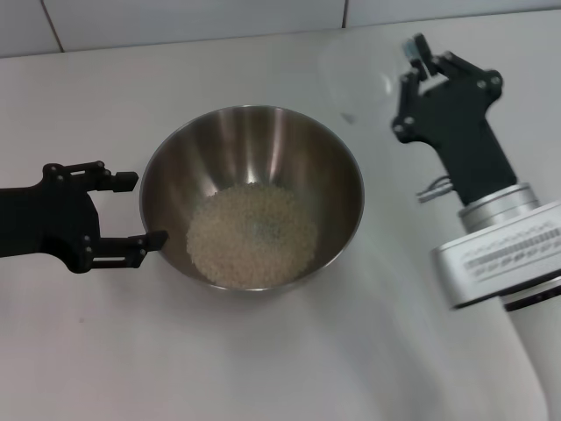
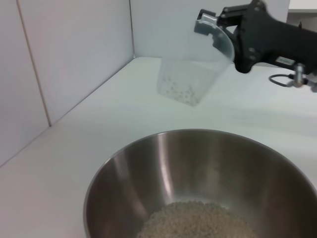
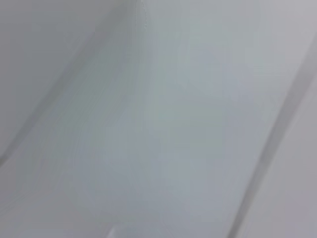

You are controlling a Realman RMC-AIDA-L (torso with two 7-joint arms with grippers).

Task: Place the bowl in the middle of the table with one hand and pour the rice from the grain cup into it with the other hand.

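The steel bowl point(image 1: 252, 197) stands on the white table point(image 1: 263, 368) near its middle, with a pale heap of rice point(image 1: 252, 235) in its bottom. My left gripper point(image 1: 140, 209) is open at the bowl's left rim, one fingertip close against the wall. My right gripper point(image 1: 419, 60) is shut on the rim of the clear grain cup point(image 1: 358, 77), held above the table behind and to the right of the bowl. In the left wrist view the cup point(image 2: 190, 74) is roughly upright with a few grains at its bottom, behind the bowl point(image 2: 198, 158). The right gripper point(image 2: 210, 22) shows there too.
White tiled walls point(image 1: 175, 22) run along the table's far edge and, in the left wrist view, along one side point(image 2: 64, 59). The right wrist view shows only blurred pale surfaces.
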